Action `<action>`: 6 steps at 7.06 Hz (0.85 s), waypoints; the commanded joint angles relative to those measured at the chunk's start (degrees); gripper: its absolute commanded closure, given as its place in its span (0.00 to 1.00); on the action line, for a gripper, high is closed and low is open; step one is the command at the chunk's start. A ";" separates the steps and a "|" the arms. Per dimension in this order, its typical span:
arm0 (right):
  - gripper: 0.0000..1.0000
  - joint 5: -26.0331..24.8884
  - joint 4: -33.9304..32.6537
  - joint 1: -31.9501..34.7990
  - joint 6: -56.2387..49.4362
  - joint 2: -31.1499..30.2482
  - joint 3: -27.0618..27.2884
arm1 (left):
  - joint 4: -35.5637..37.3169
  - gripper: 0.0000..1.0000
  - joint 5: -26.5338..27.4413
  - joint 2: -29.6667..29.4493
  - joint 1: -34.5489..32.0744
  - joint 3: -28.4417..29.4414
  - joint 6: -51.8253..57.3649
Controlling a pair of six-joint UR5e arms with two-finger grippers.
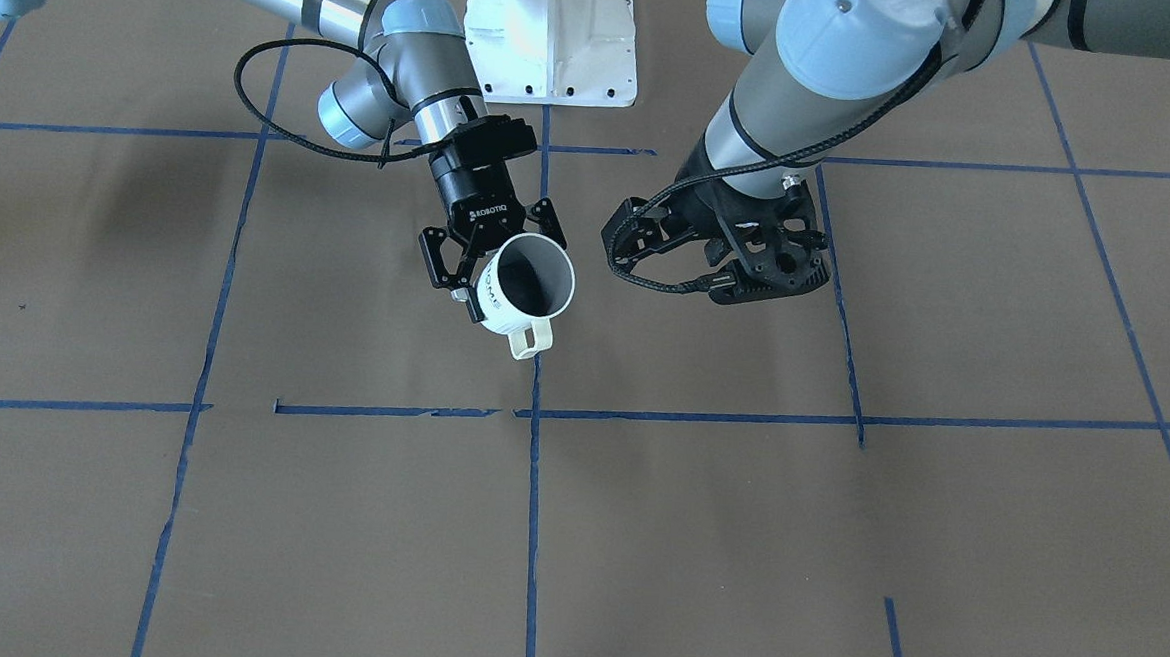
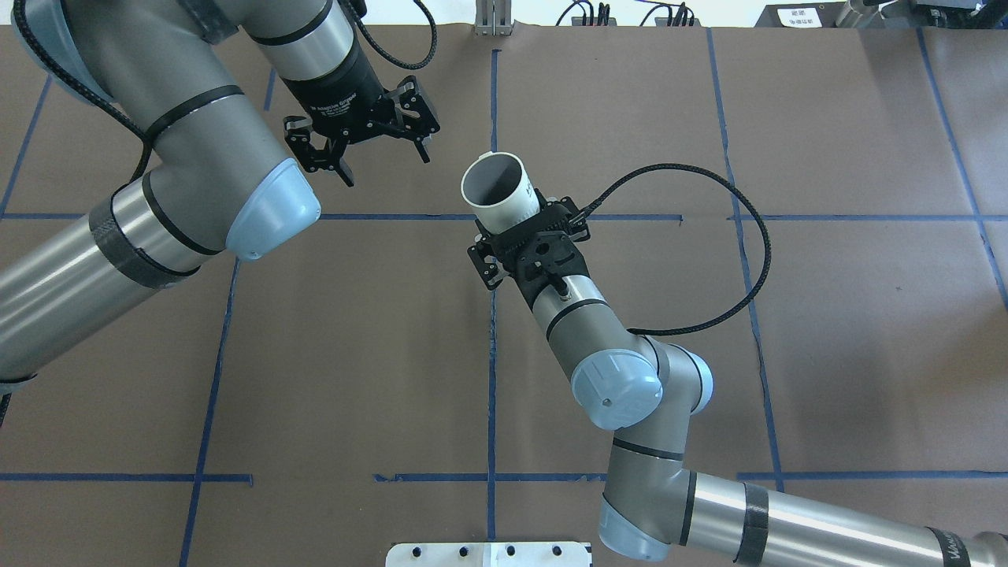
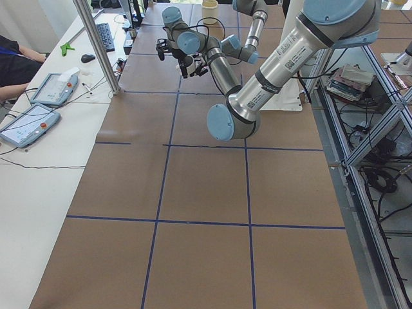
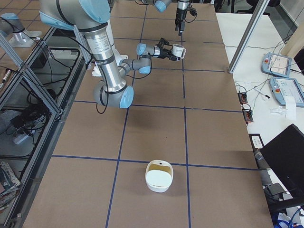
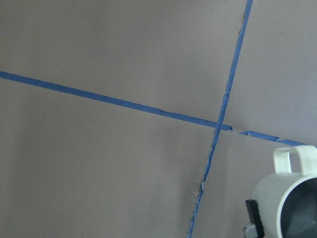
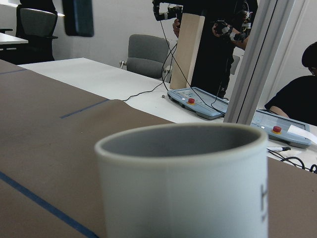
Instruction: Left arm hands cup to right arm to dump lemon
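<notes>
Step in hand: hand-over judged still to come; cup (image 1: 532, 286) gripped by right gripper (image 1: 494, 244), dump stage not yet begun.
Right gripper fingers: closed on the cup's wall from either side, near the rim, lettered side toward the palm.
Left gripper (image 2: 386, 165): fingers spread apart, holding nothing, set off to the cup's side, no contact.
Cup position: in the air above the table (image 1: 734, 537), near the middle tape crossing, between the two grippers.
Cup attitude: mouth up and leaning somewhat, handle (image 1: 531, 338) pointing away from the robot's base.
Cup looks: white smooth outside, dark letters on the side, grey inside, cream loop handle.
Lemon: not seen in any view; inside of cup in shade, bottom not fully visible, so cannot tell whether inside.
Other: white container (image 4: 159, 176) on the table, well apart from both arms, toward the right-hand end.
Next move, judged: left gripper to move in and close on the cup, firm grip needed on the smooth wall; right gripper then to let go.
</notes>
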 commanded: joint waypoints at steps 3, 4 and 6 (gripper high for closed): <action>0.80 -0.32 0.16 -0.70 0.19 1.12 0.06 | -9.53 0.15 -0.20 -0.54 2.03 3.94 -6.73; 0.80 -0.32 0.16 -0.70 0.19 1.12 0.15 | -9.63 0.18 -0.20 -0.63 2.22 3.95 -6.83; 0.80 -0.32 0.07 -0.70 0.11 1.12 0.15 | -9.72 0.30 -0.20 -0.98 3.44 3.86 -6.83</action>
